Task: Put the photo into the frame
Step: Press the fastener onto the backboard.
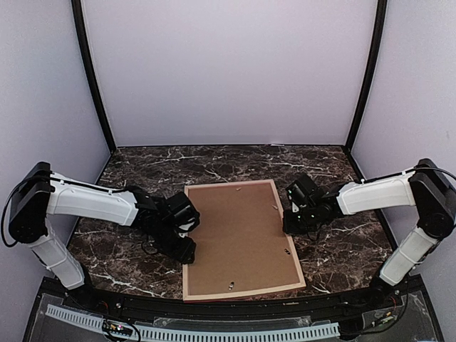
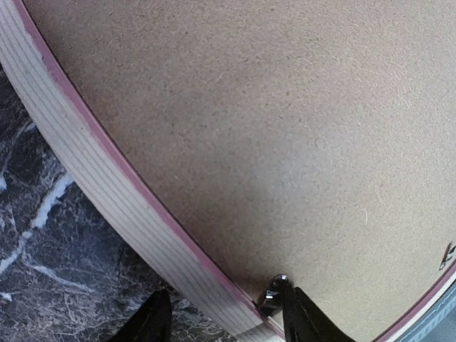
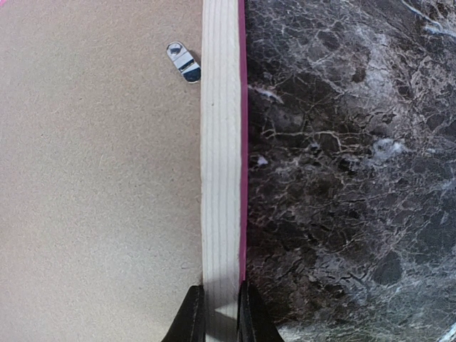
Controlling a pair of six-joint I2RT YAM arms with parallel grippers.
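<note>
Both claws are at the face-down frame (image 1: 242,293) on the worktop (image 1: 142,171). The right claw (image 3: 219,303) is pinched on its right rail; the left claw (image 2: 224,317) stands apart, astride the left rail beside a clip (image 2: 274,288). Whether the photo lies under the backing board (image 1: 239,228) cannot be told. A slipping finger could skid the frame askew.

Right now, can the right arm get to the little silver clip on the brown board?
Probably yes. The silver clip lies uncovered beside the frame rail, just ahead of the right gripper, though that gripper must first release the rail.
</note>
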